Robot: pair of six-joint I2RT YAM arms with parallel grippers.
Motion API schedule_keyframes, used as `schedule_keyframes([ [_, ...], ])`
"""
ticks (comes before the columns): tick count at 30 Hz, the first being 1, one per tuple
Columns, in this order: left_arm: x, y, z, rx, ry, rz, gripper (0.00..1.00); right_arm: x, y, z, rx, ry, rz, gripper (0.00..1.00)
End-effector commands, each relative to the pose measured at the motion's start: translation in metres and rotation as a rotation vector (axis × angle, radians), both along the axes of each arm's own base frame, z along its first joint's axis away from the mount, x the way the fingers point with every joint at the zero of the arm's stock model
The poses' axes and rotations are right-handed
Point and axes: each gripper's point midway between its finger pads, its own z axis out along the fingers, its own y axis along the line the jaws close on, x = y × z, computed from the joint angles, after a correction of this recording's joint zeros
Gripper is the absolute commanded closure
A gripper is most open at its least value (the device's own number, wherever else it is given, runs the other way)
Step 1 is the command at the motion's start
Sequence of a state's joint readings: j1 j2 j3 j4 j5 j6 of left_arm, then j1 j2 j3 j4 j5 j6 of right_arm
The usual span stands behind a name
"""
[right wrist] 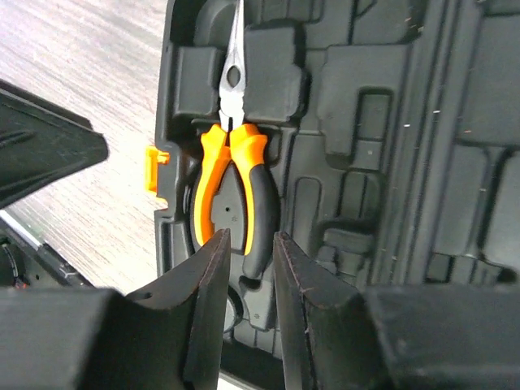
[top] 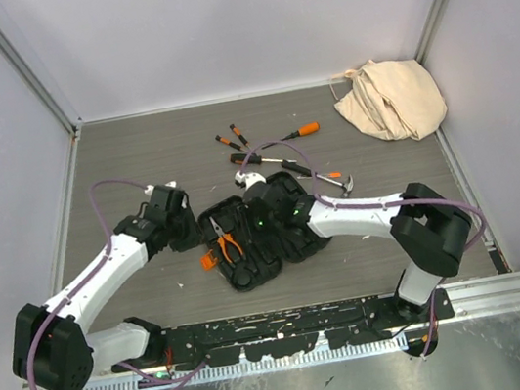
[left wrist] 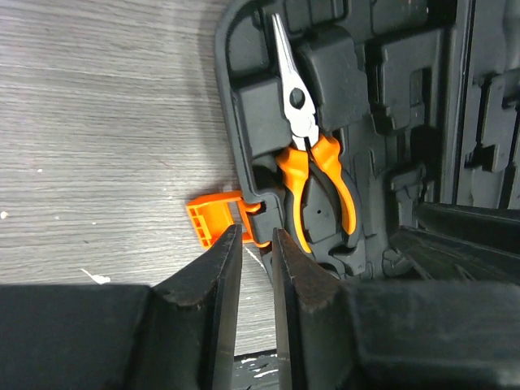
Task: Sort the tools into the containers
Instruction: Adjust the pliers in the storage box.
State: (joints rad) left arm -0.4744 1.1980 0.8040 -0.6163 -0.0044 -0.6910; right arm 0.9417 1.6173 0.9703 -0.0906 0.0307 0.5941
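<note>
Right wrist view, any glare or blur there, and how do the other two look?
Right wrist: glare washes out the table top left, pliers sharp, near fingers soft. Left wrist: even light, crisp. Top external: evenly lit, sharp throughout.

The open tool case (top: 252, 241) lies mid-table, with pliers (top: 224, 237) seated in a slot in its left half and its latch (left wrist: 207, 223) jutting from the left edge. Loose screwdrivers (top: 298, 133) lie scattered on the table (top: 135, 155) just behind the case. A cloth bag (top: 390, 98) sits well behind it to the right, in the corner
</note>
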Motion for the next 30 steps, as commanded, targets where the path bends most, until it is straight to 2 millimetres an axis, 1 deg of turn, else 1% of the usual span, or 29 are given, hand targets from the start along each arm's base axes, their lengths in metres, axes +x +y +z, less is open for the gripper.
schedule_keyframes([
  [1,0.007,-0.014,-0.001,-0.022,-0.046,-0.002,0.76,-0.002,0.026,0.010,0.095,0.023,0.048,0.67],
  [6,0.009,-0.022,-0.010,-0.001,-0.037,-0.026,0.71,-0.003,0.031,-0.002,0.080,0.052,0.058,0.69],
  [8,0.011,-0.023,-0.019,0.034,-0.017,-0.038,0.67,-0.003,0.032,-0.003,0.077,0.056,0.062,0.69],
  [10,0.012,-0.024,-0.020,0.062,-0.017,-0.044,0.63,-0.003,0.032,-0.005,0.074,0.060,0.063,0.69],
  [12,0.012,-0.022,-0.023,0.094,-0.012,-0.047,0.56,-0.003,0.032,-0.005,0.071,0.060,0.061,0.69],
  [16,0.010,-0.021,-0.028,0.123,-0.002,-0.040,0.47,-0.003,0.032,-0.007,0.067,0.062,0.060,0.69],
  [19,0.014,-0.024,-0.029,0.115,-0.006,-0.039,0.45,-0.002,0.033,-0.009,0.065,0.064,0.063,0.69],
  [25,0.022,-0.028,-0.028,0.122,-0.017,-0.037,0.45,-0.001,0.034,-0.013,0.055,0.066,0.066,0.71],
  [30,0.021,-0.026,-0.037,0.149,0.003,-0.042,0.46,-0.002,0.033,-0.021,0.032,0.081,0.065,0.73],
])
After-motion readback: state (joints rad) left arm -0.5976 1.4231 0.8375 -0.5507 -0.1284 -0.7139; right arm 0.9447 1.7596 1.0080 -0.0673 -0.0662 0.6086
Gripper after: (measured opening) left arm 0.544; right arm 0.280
